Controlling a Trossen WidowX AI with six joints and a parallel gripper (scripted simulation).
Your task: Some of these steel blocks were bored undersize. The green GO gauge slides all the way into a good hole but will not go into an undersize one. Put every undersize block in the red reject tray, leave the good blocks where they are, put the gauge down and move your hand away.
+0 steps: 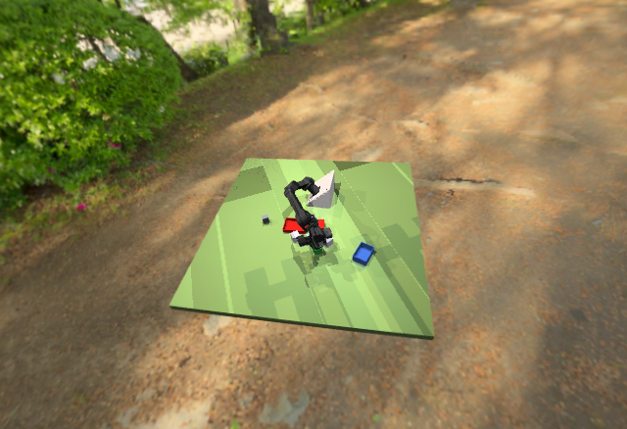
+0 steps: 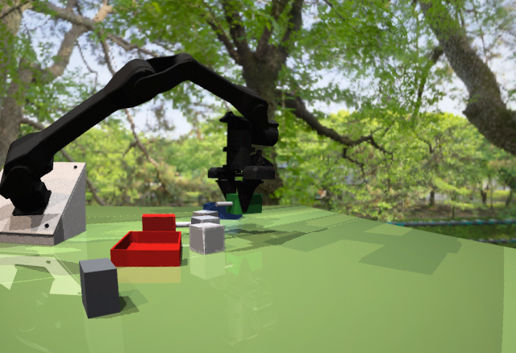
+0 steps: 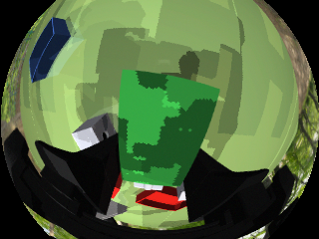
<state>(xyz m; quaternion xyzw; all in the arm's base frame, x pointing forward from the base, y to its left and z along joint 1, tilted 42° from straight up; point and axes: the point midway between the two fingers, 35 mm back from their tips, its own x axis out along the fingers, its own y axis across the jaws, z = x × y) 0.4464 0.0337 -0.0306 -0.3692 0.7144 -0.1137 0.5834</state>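
Green gauge clamped in the jaws, above the table.
The gripper [image 1: 316,248] [image 2: 236,205] [image 3: 156,137] grasps the GO gauge [image 1: 317,251] [image 2: 251,203] [image 3: 161,124]; the exterior view shows its pale pin jutting toward the arm's base side (the wrist view mostly hides it). Only the top view shows the blue tray's [image 1: 363,254] [image 2: 230,217] [image 3: 48,50] inside, well apart from the jaws; the red tray [image 1: 289,225] [image 2: 145,257] [image 3: 160,200] is nearer.

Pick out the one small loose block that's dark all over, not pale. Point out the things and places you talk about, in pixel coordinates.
The dark grey block [image 1: 265,219] [image 2: 100,288], standing alone; the pale blocks cluster beyond the red tray [image 1: 290,225] [image 2: 145,257].
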